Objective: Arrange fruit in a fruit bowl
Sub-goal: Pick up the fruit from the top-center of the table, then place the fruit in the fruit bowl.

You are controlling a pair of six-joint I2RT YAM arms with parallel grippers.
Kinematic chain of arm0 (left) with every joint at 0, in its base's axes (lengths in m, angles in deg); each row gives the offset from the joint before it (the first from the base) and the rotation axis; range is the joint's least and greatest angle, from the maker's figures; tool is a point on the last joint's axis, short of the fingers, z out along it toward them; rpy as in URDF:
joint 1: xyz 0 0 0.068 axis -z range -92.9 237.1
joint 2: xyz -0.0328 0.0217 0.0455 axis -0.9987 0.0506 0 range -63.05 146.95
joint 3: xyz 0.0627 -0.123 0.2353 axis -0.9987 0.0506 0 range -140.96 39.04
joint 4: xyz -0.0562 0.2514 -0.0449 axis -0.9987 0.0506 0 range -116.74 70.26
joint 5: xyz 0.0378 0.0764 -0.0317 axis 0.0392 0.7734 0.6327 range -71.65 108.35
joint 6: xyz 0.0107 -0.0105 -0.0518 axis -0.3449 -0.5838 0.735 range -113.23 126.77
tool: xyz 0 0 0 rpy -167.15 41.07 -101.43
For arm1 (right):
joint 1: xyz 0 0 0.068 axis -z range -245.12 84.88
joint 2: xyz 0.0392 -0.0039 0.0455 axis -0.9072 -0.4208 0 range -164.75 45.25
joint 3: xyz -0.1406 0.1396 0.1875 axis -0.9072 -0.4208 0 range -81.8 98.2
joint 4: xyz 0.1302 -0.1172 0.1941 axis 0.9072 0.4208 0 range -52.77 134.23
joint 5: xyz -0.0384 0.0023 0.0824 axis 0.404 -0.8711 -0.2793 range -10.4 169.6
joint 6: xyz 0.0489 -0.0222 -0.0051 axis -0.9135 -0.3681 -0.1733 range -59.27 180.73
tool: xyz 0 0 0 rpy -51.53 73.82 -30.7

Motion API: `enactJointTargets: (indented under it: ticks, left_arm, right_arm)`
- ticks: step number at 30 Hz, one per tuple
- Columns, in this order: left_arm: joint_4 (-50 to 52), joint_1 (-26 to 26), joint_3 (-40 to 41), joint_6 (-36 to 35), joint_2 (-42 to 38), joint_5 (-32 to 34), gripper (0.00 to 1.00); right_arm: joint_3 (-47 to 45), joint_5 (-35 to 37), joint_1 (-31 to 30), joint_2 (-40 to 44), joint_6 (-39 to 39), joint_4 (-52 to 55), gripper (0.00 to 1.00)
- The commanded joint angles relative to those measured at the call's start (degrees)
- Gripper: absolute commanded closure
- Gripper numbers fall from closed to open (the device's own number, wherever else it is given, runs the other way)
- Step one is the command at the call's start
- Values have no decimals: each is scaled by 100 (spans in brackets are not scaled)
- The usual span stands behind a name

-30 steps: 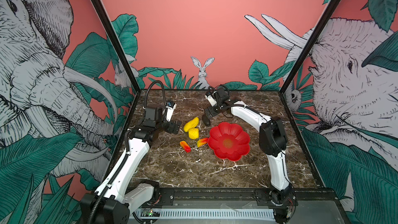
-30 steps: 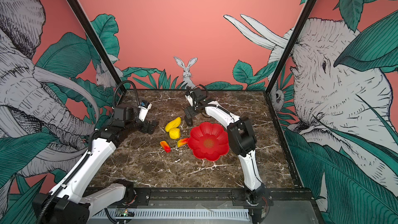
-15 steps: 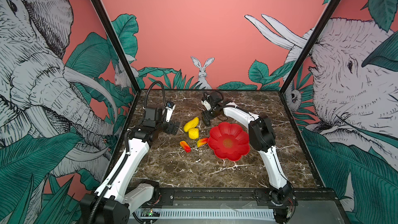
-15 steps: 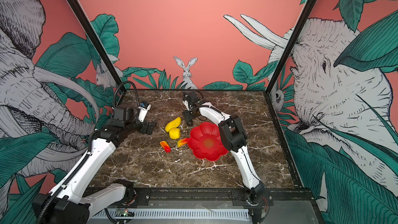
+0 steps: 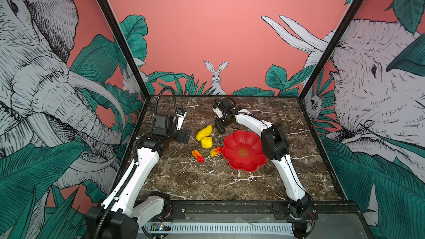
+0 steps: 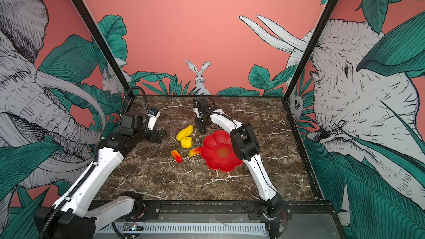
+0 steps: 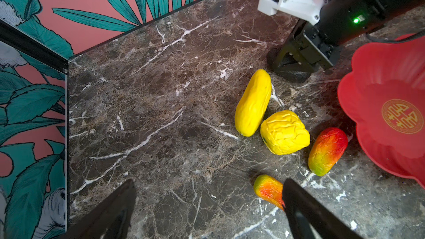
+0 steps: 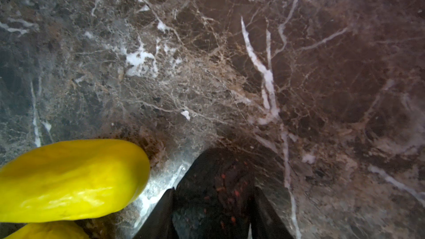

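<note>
The right gripper [image 8: 213, 194] is resting on the marble table [image 5: 207, 180], its jaws partly drawn in and clasping the black oval fruit [image 8: 216, 164] by both sides, just beside the long yellow fruit [image 5: 204, 132] and near the red flower-shaped bowl [image 5: 239, 137]. The left gripper [image 7: 207, 214] is hovering wide open, holding nothing, by one red-orange stick [image 7: 269, 189]. The bumpy yellow fruit [image 5: 206, 142] and the other stick [image 5: 216, 151] are lying on the table outside the bowl.

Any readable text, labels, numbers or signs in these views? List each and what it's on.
No readable words, brands or numbers in any view.
Gold round emblem, a stylised character-like sign I cannot read: centre of the red fruit bowl; a mere blur in both top views.
</note>
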Motion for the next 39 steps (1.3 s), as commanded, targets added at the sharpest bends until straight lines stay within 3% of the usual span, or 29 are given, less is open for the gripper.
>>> enactJointTargets:
  ticks: [1,6,13,19,28,39]
  left_arm:
    - [57,-22,15,-141,-113,42,0]
    - [-15,-19,28,-211,-164,-91,0]
    - [-231,-21,-41,-254,-176,-43,0]
    - [-620,-20,204,-272,-399,-47,0]
    - [-393,-18,161,-238,-145,-71,0]
    - [-362,-21,163,-248,-131,-28,0]
  right_arm:
    - [75,-10,-51,656,197,253,74]
    - [-520,135,31,1806,515,407,78]
    - [-2710,320,337,3488,457,213,79]
    - [-4305,241,550,4236,216,-17,81]
    - [-5089,330,651,4208,163,-269,81]
    - [-5211,385,731,3677,84,-748,81]
